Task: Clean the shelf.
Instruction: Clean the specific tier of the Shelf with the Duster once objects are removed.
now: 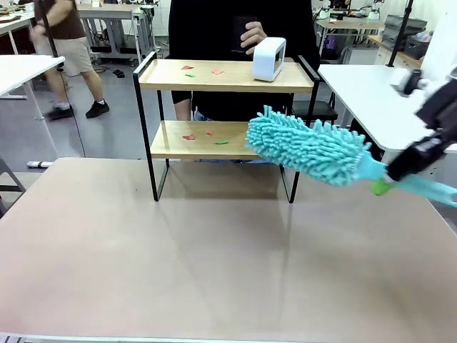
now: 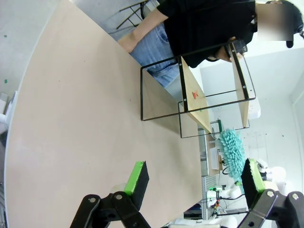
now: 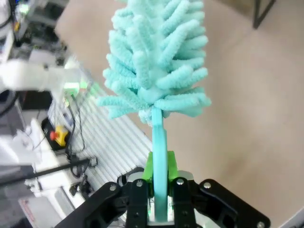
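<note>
At the far middle of the worktop [image 1: 214,250] stands the shelf [image 1: 161,75], legs on the beige surface, with a person close behind it. On the top board there is a white box-like device [image 1: 269,58] at the right end, with the person's hand [image 1: 253,34] just behind it. Also up there are paper scraps [image 1: 187,68], red and green, left of centre. The lower board has more scraps [image 1: 188,136], a couple red and one green, around its middle.

On the right, the right gripper [image 1: 385,182] is pinching the handle of a teal fluffy duster [image 1: 307,146]. The duster is tilted, with its head pointing left at the right end of the lower board. The head overlaps that board in the front view; can't tell if it touches.

The right wrist view shows the grip better than the front view does. The green pads [image 3: 148,166] are pressed onto the flat teal handle, with the duster head above them and a black shelf leg in the top right corner.

The left wrist view adds the left gripper [image 2: 194,176], jaws spread wide and holding nothing, hovering over bare worktop on the near left. In this view the shelf [image 2: 198,114] appears sideways, with one red scrap visible on a board. The duster is just past the shelf, and the person's jeans and black top are behind it.
</note>
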`<state>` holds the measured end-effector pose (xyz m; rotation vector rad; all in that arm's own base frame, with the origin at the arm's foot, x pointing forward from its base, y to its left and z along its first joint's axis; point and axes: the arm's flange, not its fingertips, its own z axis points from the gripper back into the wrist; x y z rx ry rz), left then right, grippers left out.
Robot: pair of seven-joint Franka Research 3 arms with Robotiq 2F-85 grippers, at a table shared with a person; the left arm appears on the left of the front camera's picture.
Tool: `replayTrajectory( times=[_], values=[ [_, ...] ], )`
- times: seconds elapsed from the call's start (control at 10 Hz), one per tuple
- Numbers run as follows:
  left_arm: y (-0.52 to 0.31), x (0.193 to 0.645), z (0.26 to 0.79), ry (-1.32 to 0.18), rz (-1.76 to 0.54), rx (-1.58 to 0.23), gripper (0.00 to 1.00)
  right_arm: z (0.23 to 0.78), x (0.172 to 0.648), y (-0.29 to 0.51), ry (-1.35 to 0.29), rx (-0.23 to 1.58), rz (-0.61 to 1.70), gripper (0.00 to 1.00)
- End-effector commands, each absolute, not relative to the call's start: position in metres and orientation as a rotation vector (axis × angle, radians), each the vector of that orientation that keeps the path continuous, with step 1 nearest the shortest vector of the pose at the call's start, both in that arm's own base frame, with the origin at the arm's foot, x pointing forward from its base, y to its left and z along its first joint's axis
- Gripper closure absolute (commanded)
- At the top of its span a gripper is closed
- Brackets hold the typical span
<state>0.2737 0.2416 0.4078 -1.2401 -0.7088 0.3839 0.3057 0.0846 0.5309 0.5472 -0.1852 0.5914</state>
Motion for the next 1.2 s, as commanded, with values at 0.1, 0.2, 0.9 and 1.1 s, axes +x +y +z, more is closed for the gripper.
replayTrajectory(
  times=[0.1,0.2,0.9,1.1],
  values=[
    [0.24,0.274,0.41,-0.716,0.382,-1.254,0.0,0.526,0.334,0.129,-0.251,0.57,0.449,0.89],
    [0.24,0.274,0.41,-0.716,0.382,-1.254,0.0,0.524,0.337,0.135,-0.278,0.571,0.416,0.89],
    [0.24,0.274,0.41,-0.716,0.382,-1.254,0.0,0.524,0.374,0.171,-0.29,0.544,0.29,0.89],
    [0.24,0.274,0.41,-0.716,0.382,-1.254,0.0,0.513,0.411,0.194,-0.292,0.541,0.238,0.89]
  ],
)
